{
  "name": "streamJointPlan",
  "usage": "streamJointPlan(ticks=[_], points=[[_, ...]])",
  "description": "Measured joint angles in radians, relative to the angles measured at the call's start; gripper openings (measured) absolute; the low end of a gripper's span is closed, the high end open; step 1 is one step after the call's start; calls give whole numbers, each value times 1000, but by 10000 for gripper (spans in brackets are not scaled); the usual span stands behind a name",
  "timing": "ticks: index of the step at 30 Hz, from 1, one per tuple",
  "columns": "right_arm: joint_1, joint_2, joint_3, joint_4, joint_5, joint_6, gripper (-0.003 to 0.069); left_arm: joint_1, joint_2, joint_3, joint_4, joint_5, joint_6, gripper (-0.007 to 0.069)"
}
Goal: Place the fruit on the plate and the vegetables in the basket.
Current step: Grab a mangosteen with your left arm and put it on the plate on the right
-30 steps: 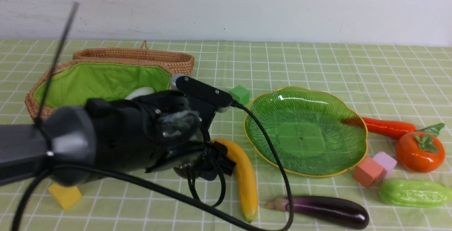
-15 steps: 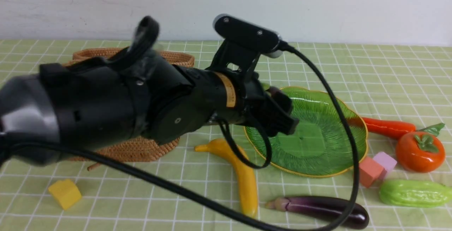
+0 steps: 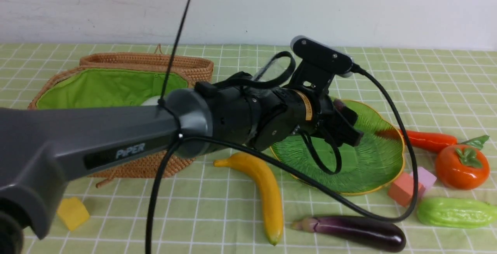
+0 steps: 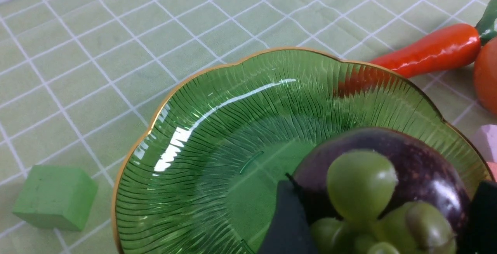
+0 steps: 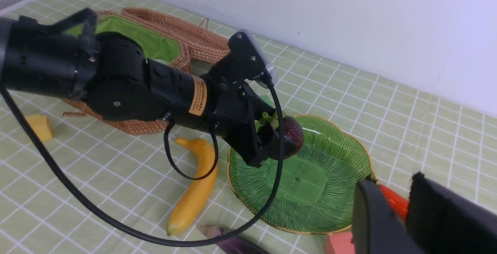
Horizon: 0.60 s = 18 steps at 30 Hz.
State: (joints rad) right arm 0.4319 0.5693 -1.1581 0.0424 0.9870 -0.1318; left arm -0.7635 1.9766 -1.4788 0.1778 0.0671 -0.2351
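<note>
My left gripper (image 3: pixel 347 127) hangs over the green plate (image 3: pixel 372 168), shut on the dark-purple mangosteen (image 4: pixel 407 168), whose green calyx faces the wrist camera. The right wrist view shows that fruit (image 5: pixel 291 135) held clear above the plate's near-left part. The banana (image 3: pixel 264 192) lies left of the plate, with the eggplant (image 3: pixel 357 232) in front. To the right are the carrot (image 3: pixel 425 139), persimmon (image 3: pixel 462 166) and gourd (image 3: pixel 454 212). A white vegetable (image 3: pixel 151 100) lies in the basket (image 3: pixel 147 166). My right gripper (image 5: pixel 396 186) is held high off to the front right, open by a narrow gap and empty.
Small foam cubes lie about: yellow (image 3: pixel 72 213) at the front left, orange-pink (image 3: pixel 402 193) and lilac (image 3: pixel 427 176) by the plate's right edge, green (image 4: pixel 54 197) behind the plate's left. The left arm's cable loops down over the plate and eggplant. The basket lid (image 3: pixel 155 61) lies open behind.
My left arm has risen from beside the banana's end and swung right, carrying the mangosteen from the basket side to above the plate.
</note>
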Motion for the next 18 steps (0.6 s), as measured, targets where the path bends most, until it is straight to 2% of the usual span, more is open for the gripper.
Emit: streamJointPlan(ticks=[4, 10, 14, 18], points=[[0, 0, 0, 0, 1, 0, 160, 0, 26, -7, 0, -19, 0, 538], [0, 0, 0, 3, 1, 1, 160, 0, 41, -8, 0, -26, 0, 661], [0, 0, 0, 9, 2, 1, 162, 0, 41, -9, 0, -24, 0, 665], [0, 0, 0, 11, 2, 1, 163, 0, 27, -9, 0, 18, -1, 627]])
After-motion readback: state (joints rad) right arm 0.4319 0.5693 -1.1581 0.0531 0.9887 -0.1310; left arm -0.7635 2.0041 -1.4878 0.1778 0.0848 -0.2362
